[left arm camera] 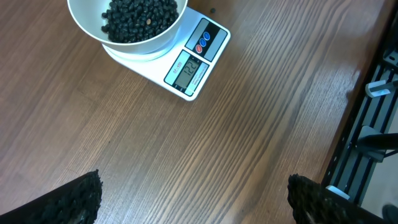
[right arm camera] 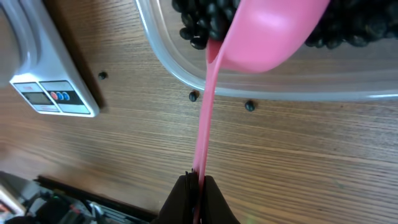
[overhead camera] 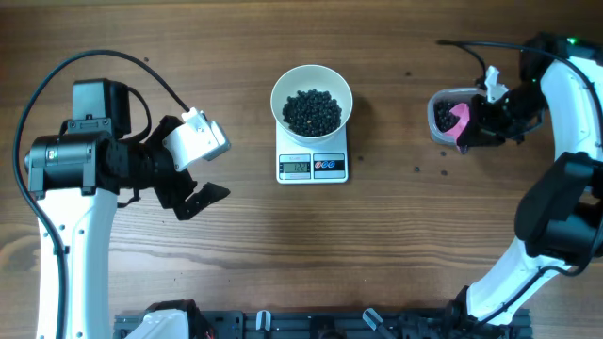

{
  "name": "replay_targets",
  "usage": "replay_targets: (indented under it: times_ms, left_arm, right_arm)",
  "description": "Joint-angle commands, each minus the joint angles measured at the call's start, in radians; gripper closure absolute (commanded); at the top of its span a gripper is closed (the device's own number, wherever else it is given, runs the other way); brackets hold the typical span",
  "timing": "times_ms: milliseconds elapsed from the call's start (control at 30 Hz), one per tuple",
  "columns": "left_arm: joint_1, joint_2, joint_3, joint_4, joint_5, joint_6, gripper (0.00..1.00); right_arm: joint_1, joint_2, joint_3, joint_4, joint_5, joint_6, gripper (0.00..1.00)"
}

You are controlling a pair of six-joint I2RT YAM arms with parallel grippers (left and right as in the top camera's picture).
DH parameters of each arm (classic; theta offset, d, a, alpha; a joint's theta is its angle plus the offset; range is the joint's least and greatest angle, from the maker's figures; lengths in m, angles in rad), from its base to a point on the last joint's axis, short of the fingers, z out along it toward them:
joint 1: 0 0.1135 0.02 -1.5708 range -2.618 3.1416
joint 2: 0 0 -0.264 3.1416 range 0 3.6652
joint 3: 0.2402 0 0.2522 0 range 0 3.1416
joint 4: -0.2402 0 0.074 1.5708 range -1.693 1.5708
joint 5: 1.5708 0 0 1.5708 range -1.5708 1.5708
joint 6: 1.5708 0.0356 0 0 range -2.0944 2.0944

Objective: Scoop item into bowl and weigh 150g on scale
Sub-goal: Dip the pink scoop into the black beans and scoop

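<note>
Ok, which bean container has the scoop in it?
The clear plastic tub, not the white bowl on the scale: the right gripper holds the pink scoop in it.

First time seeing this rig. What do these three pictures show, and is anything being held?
Two robot arms work at a wooden table. One picture looks down from above; the other two come from a camera on each wrist. A white bowl of black beads sits on a scale. The left tool is open and empty. The right tool is shut on the handle of a pink scoop, its cup in a clear tub of more beads. A few loose beads lie on the wood.
</note>
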Motion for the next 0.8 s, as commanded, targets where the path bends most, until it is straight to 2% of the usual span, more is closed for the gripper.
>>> replay_targets:
  times_ms: [0, 600, 767]
  left_arm:
    - [0.004, -0.01, 0.019, 0.0, 0.022, 0.02, 0.0]
    - [0.004, -0.01, 0.019, 0.0, 0.022, 0.02, 0.0]
    - [0.004, -0.01, 0.019, 0.0, 0.022, 0.02, 0.0]
  right_arm:
    - [-0.055, 0.007, -0.008, -0.004, -0.142, -0.067, 0.96]
    - [-0.194, 0.003, -0.008, -0.084, -0.235, -0.15, 0.96]
    - [-0.209, -0.033, -0.008, -0.095, -0.33, -0.198, 0.96]
